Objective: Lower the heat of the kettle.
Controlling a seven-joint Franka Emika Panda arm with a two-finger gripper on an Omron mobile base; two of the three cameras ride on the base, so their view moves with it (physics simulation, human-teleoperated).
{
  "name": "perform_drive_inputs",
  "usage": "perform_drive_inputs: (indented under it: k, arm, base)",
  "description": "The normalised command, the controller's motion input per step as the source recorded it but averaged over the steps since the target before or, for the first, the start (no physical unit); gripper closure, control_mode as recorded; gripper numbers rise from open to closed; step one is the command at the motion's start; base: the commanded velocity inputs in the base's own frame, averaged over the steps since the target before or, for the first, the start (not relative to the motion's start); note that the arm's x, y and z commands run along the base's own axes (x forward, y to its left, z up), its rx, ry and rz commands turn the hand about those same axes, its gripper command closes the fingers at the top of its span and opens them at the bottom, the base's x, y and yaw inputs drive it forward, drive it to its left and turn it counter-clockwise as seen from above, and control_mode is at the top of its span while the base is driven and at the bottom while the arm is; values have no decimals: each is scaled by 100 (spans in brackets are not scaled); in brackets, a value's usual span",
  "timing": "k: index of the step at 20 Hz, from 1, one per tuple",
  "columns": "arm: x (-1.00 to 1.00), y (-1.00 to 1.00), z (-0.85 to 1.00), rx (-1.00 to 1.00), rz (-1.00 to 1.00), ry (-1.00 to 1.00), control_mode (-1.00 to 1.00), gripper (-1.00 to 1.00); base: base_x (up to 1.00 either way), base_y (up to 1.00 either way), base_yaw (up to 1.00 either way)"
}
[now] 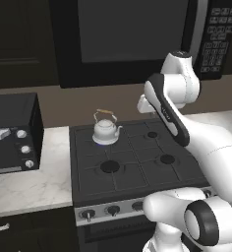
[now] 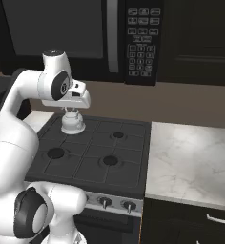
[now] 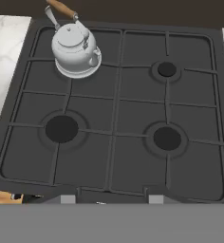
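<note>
Your kettle [image 1: 106, 129] sits upright on the stove's [image 1: 137, 162] back-left burner, a faint blue glow under its base. The other three burners lie right of it and in front of it. The knobs [image 1: 112, 210] line the stove's front edge. Your fingers [image 3: 106, 198] hang high above the stove, holding nothing; you cannot tell how far apart they stand.

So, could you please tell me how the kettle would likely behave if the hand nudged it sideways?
The kettle is squat with a broad base, so it would probably slide rather than tip. The raised stove grate bars might catch it. Its thin arched handle looks hinged and may flop.
</note>
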Motion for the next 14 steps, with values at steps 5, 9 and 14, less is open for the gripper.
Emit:
perform_drive_inputs:
  k: [5,9,14]
  arm:
    - [0,-2,0,0,0,0,100,-100]
    - [0,0,0,0,0,0,100,-100]
    - [0,0,0,0,0,0,100,-100]
  base:
    - [0,-17,0]
    - [0,-46,0]
    - [0,-47,0]
